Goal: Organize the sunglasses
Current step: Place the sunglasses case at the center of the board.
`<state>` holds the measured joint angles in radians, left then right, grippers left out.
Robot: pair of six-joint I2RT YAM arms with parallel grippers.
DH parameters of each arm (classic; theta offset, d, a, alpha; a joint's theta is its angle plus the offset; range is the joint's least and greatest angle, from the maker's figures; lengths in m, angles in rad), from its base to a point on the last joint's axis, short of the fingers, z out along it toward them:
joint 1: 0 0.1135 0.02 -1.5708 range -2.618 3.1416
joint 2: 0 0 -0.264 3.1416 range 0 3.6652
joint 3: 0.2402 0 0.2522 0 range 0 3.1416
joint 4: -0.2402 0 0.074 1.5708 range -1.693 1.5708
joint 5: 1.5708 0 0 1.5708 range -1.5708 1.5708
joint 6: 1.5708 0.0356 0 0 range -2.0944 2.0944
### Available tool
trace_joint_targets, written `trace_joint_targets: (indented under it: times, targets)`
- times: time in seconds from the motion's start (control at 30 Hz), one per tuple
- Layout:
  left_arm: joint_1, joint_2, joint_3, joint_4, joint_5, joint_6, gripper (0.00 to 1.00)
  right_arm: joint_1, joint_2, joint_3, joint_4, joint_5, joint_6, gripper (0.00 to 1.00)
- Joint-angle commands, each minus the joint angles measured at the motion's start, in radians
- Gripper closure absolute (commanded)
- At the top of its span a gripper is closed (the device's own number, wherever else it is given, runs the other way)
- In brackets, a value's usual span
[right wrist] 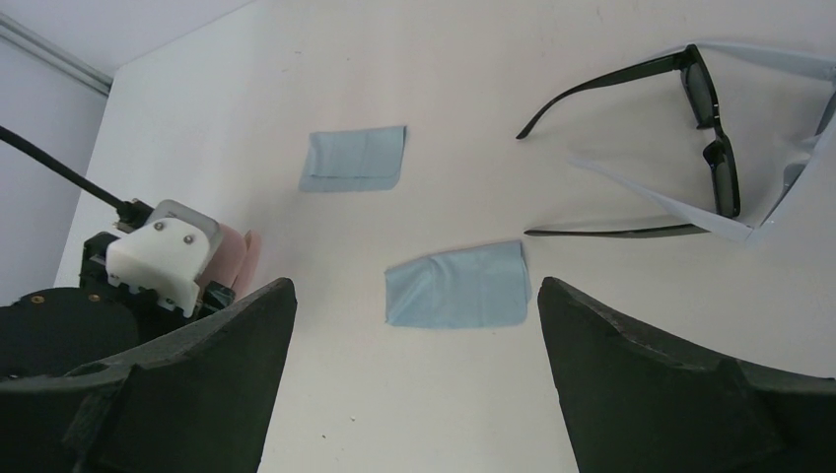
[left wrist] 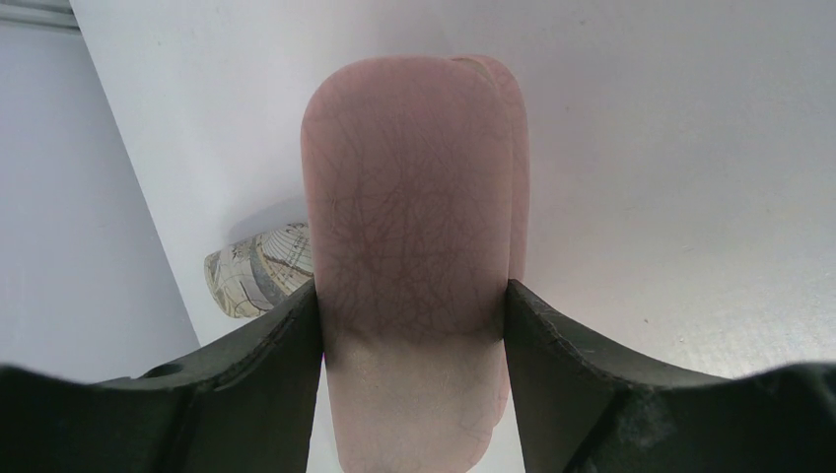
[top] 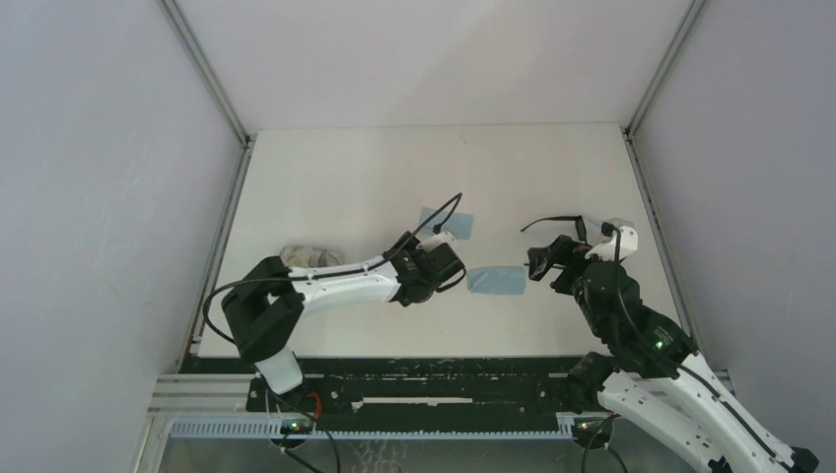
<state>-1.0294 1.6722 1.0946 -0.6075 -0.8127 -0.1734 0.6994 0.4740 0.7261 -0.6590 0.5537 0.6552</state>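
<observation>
Left pincer (left wrist: 414, 310) grips pink case (left wrist: 414, 197); right pincer (right wrist: 412, 305) wide, empty. Sunglasses (right wrist: 728, 177) lie unfolded: thin arms could slip or bend when grabbed.

Pink case (left wrist: 414, 227), cut by the left wrist view's lower edge, half hides the patterned case (left wrist: 258, 268) behind it; pale-framed second pair of glasses by the black sunglasses (right wrist: 727, 177) runs off the right wrist view's right edge.
</observation>
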Motion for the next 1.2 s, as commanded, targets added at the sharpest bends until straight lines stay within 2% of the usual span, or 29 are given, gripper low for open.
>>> trace_joint_targets:
  times: [0.0, 0.43, 0.53, 0.67, 0.97, 1.17]
  targets:
    - [-0.033, 0.043, 0.077, 0.024, -0.073, -0.012, 0.71, -0.007, -0.003, -0.008, 0.008, -0.012, 0.018, 0.08]
    - [-0.057, 0.099, 0.069, 0.054, -0.004, -0.02, 0.53, -0.008, -0.005, -0.016, 0.016, -0.039, 0.009, 0.06]
    - [-0.06, 0.094, 0.065, 0.056, 0.009, -0.029, 0.34, -0.008, -0.004, -0.016, 0.016, -0.041, 0.008, 0.05]
    - [-0.064, 0.092, 0.065, 0.058, 0.018, -0.032, 0.2, -0.008, -0.004, -0.016, 0.012, -0.043, 0.012, 0.05]
    - [-0.067, 0.043, 0.056, 0.06, 0.046, -0.042, 0.1, -0.008, -0.012, -0.026, 0.01, -0.044, 0.02, 0.05]
    - [-0.067, -0.112, -0.016, 0.156, 0.184, -0.032, 0.05, -0.009, -0.009, -0.031, -0.004, -0.023, 0.057, 0.05]
